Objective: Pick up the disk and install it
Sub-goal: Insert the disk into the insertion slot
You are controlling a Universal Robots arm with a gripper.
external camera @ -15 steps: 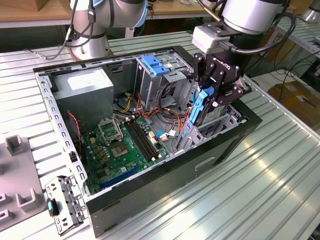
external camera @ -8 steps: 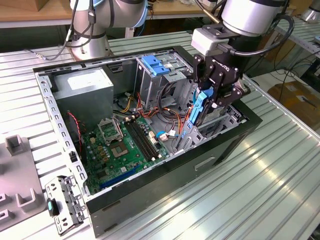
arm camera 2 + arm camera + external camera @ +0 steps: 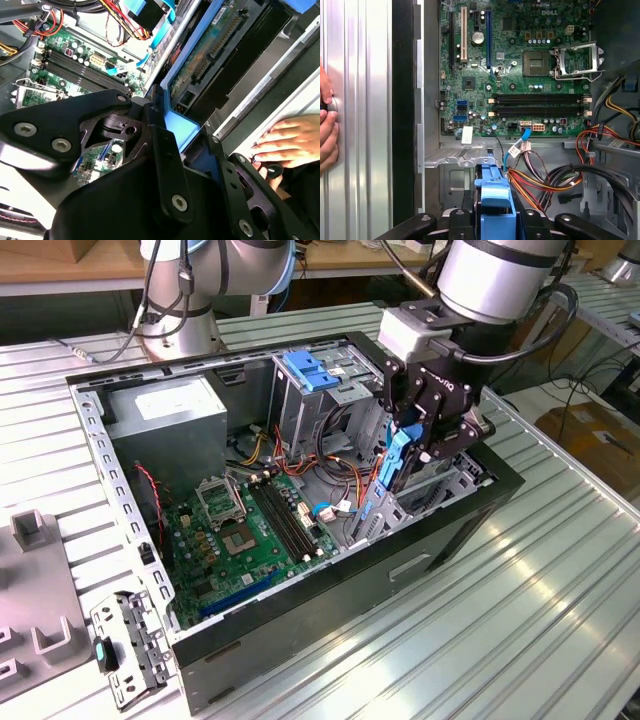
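Inventory of your work area, as it stood:

- Claw (image 3: 420, 440): clamped shut on the disk (image 3: 397, 468). The disk hung on edge over the drive bay, at the exterior view's right end of the open computer case (image 3: 330, 610).
- Disk, first wrist view (image 3: 494, 192): its blue rail sat gripped in your claw.
- Disk, second wrist view (image 3: 212, 42): its green circuit side showed.
- Motherboard (image 3: 250, 530): lay flat on the case floor, to the exterior view's left of the disk.
- Cables (image 3: 310, 465): red, yellow and black, crowded just beside the bay, between the disk and the motherboard.
- Drive cage with blue latch (image 3: 310, 370): stood on the far side of your claw.
- Power supply (image 3: 165, 410): grey, in the far left corner.
- A person's hand (image 3: 326, 125): rested on the desk (image 3: 560, 590), just outside the case wall.
- Metal bracket (image 3: 130, 650): lay loose on the desk, near left.
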